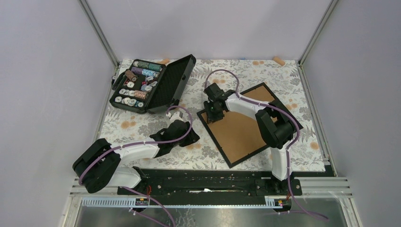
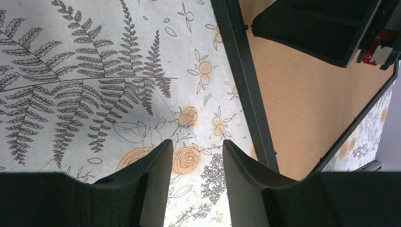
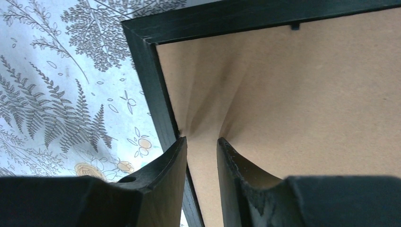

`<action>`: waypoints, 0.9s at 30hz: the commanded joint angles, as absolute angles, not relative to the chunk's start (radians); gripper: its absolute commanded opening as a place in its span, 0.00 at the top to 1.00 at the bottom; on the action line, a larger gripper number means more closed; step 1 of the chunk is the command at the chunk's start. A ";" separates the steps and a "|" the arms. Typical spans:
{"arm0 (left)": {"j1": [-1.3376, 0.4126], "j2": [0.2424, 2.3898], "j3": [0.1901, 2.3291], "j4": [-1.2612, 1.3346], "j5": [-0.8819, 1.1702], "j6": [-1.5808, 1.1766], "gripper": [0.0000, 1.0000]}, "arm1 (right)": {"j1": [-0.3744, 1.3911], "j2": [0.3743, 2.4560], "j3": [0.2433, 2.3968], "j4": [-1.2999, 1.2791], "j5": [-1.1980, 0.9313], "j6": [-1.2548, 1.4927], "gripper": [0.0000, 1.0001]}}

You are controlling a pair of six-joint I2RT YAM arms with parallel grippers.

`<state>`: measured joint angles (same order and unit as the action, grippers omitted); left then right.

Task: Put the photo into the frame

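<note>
- Rail (image 1: 208, 182): black, along the near edge of the table; seen only from above.
- Left gripper (image 2: 197, 144): low over the floral cloth (image 1: 118, 125), just left of the frame (image 1: 239, 135). Its wrist view shows the fingers spread, with printed roses between them and nothing held. The top view hides that gap.
- Frame: flat on the cloth, right of centre, turned diagonally, back side up. It has a thin black border around a plain brown board (image 3: 307, 94). The top view gives the whole outline, partly covered by the right arm (image 1: 274, 127). The left wrist view gives only parts of two sides.
- Right gripper (image 3: 202, 140): over the frame near its left corner. Its wrist view shows the tips down at the seam where the board meets the black border. The fingers stand a narrow gap apart, with board showing between them and nothing seen pinched. Whether the tips touch the board cannot be told.
- Clip (image 3: 295, 26): small black tab on the border's inner edge, clear only in the right wrist view.
- Case (image 1: 168, 90): black, lid open, at the far left, well apart from the frame. Poker chips (image 1: 137, 85) fill its tray. It shows only from above.
</note>
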<state>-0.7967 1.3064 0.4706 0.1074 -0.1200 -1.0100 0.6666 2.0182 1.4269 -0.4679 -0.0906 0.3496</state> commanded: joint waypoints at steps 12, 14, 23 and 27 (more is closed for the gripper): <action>-0.799 1.288 0.462 0.153 -0.119 -1.001 0.52 | 0.715 2.090 1.457 -0.550 -0.031 0.343 0.77; -0.799 1.291 0.462 0.155 -0.117 -1.003 0.52 | 0.715 2.095 1.462 -0.551 -0.029 0.341 0.79; -0.799 1.287 0.457 0.156 -0.118 -1.004 0.52 | 0.718 2.106 1.482 -0.557 -0.047 0.342 0.74; -0.799 1.294 0.456 0.160 -0.116 -1.010 0.53 | 0.716 2.096 1.481 -0.549 -0.039 0.372 0.73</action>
